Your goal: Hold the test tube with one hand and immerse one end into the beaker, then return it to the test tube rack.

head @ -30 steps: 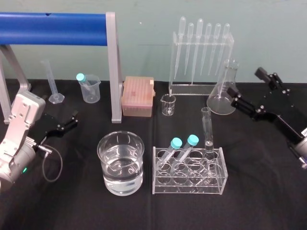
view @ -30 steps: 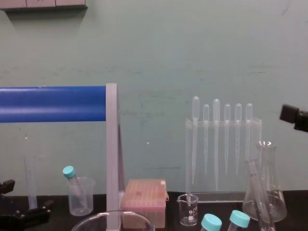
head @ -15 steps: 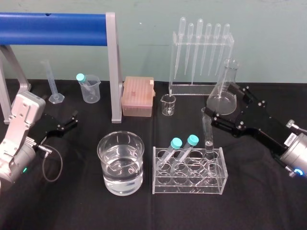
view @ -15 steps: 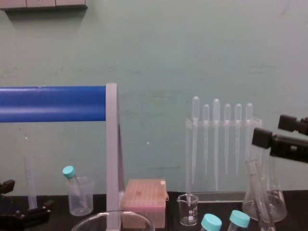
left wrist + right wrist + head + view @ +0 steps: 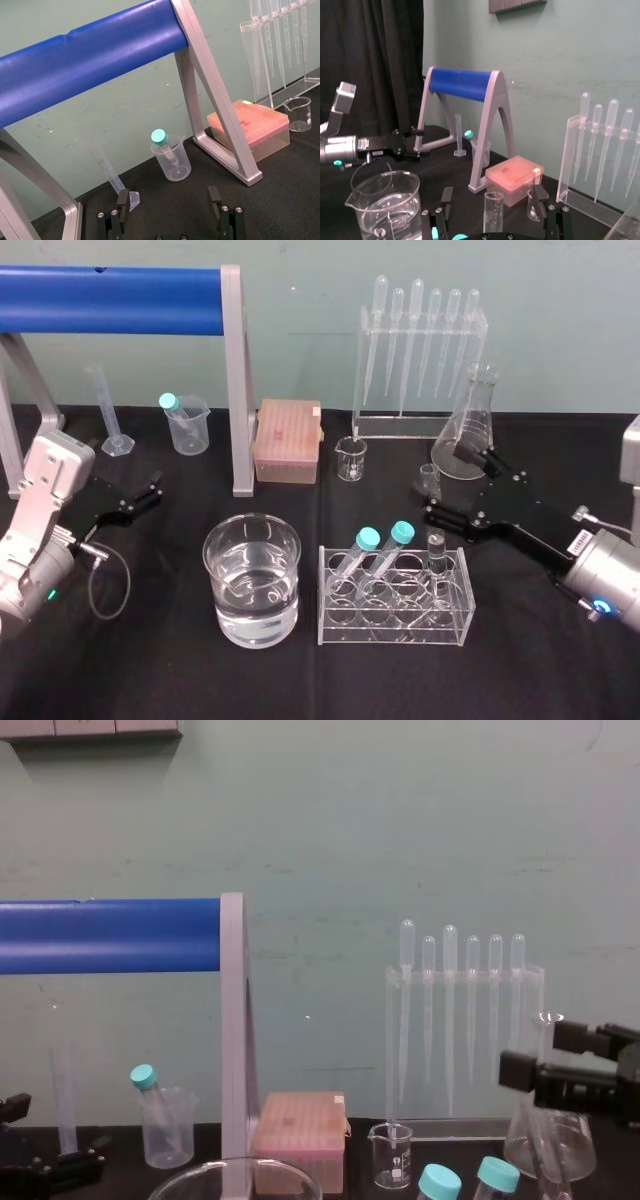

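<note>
Right gripper (image 5: 447, 483): it is being moved wide open toward the upper part of the test tube (image 5: 431, 478), with nothing gripped yet (in the right wrist view the tube is seen ahead of the gap, clear of both fingers).
Test tube: it is stood upright in the end hole of the rack (image 5: 395, 628), on the side nearest the right arm.
Left gripper (image 5: 143, 492): it is parked open at the left of the counter (image 5: 540, 670), and nothing is held.
Beaker (image 5: 252, 580): it is set just left of the rack and is partly filled with clear liquid.
Step judged: the approach to the tube, before any lift.
Risk at the grip: if one finger lands first, the tube could be levered against its hole and the light rack shoved. If too much force is used, the thin glass could be cracked.
Risk at the lift: a pull that is not kept straight could leave the rack dragged up or tipped, and the teal-capped tubes (image 5: 368, 538) spilled.
Risk behind: the conical flask (image 5: 465, 435) is stood near the far finger and could be knocked.
Risk at the carry: the tube's lower end could be struck on the beaker's rim if it is not raised enough.
</note>
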Tool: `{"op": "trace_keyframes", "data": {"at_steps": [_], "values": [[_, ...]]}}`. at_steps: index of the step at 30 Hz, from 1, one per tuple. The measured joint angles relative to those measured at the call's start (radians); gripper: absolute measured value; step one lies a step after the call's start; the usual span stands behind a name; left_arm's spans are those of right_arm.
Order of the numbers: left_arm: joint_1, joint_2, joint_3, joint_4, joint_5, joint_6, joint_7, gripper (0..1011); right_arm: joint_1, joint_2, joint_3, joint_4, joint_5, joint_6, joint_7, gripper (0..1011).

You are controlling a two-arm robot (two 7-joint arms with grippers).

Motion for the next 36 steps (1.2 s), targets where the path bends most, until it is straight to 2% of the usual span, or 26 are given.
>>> {"op": "trace_keyframes", "data": {"at_steps": [20, 36], "values": [[0.0, 0.0, 0.0, 0.0, 0.0, 0.0, 0.0, 1000, 0.018, -0.045, -0.004, 0.027, -0.059, 0.068, -0.021, 1003], [0.0, 0.0, 0.0, 0.0, 0.0, 0.0, 0.0, 1000, 0.027, -0.066, -0.009, 0.038, -0.078, 0.093, -0.028, 1003]]}}
